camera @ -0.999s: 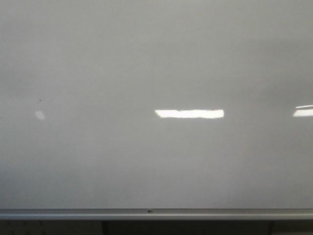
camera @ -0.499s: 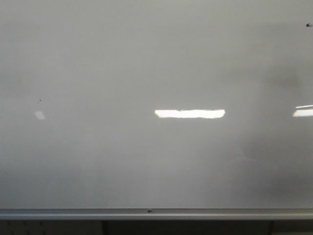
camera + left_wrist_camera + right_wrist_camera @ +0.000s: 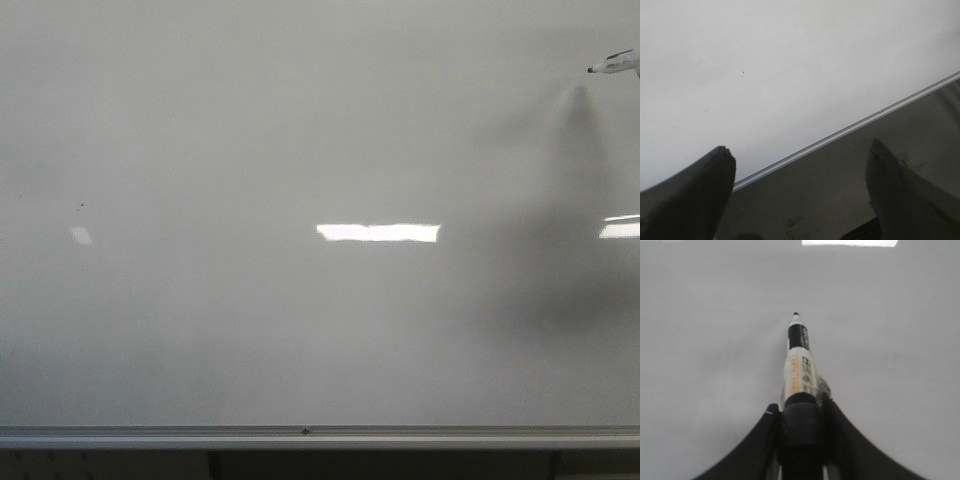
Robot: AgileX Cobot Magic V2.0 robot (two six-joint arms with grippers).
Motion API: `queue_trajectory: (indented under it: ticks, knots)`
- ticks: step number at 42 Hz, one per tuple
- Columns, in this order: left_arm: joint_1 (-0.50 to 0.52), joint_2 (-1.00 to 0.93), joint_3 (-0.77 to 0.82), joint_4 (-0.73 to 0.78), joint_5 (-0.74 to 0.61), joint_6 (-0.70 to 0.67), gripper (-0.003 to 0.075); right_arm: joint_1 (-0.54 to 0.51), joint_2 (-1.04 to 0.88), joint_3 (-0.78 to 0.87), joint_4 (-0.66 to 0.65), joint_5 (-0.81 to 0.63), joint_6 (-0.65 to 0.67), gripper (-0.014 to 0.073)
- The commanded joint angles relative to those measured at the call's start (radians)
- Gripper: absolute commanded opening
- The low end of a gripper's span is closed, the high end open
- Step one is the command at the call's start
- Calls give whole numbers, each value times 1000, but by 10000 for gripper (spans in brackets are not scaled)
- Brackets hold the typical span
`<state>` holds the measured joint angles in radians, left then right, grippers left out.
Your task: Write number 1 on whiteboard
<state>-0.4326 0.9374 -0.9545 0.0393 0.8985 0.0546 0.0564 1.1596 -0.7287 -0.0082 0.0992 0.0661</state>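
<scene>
Glossy white-grey, the whiteboard fills almost the whole front view, one board with one silver rail along its lower edge and a small dark screw head at the rail's middle. Three light reflections lie on it: a long bright bar near the centre, a faint small patch to the left, and a cut-off bar at the right edge. One tiny dark speck sits above the faint patch. No written stroke of the number 1 shows on the board.

One marker pokes in at the upper right of the front view, dark tip pointing left, with a soft grey shadow spreading below it. Whether the tip touches the board cannot be told.

From the right wrist, the right gripper is clamped around the marker — its two dark fingers press either side of a black wrapped section of the barrel, the labelled white body and black tip pointing at the whiteboard.

From the left wrist, the left gripper stands with its two dark fingers spread wide apart, holding nothing. Between them run the rail and a dark surface below it; the whiteboard lies beyond, with the same speck on it.
</scene>
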Motion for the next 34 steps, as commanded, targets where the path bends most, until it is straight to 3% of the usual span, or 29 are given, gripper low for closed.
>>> queue_trajectory:
  ticks: [1,8,18,25,30,34]
  knots:
    - [2,-8,-27,4,-61,-10,526,-7,8,-45,-8,-81,-6,29]
    - [2,-8,-27,4,-61,-10,526,-7,39,-45,-8,-21,-6,29]
    - [2,-8,-29,4,-61,-10,526,-4,58,-44,-10,300,-6,29]
    - [2,-8,-31,4,-70,-10,526,-4,36,-80,-28,338,-6,29]
    - [2,-8,-31,4,-72,15,526,16,-9,-167,-6,526,-15,29]
    - [-20,-8,-34,-17,-72,89,526,63,-17,-262,33,774,-133,29]
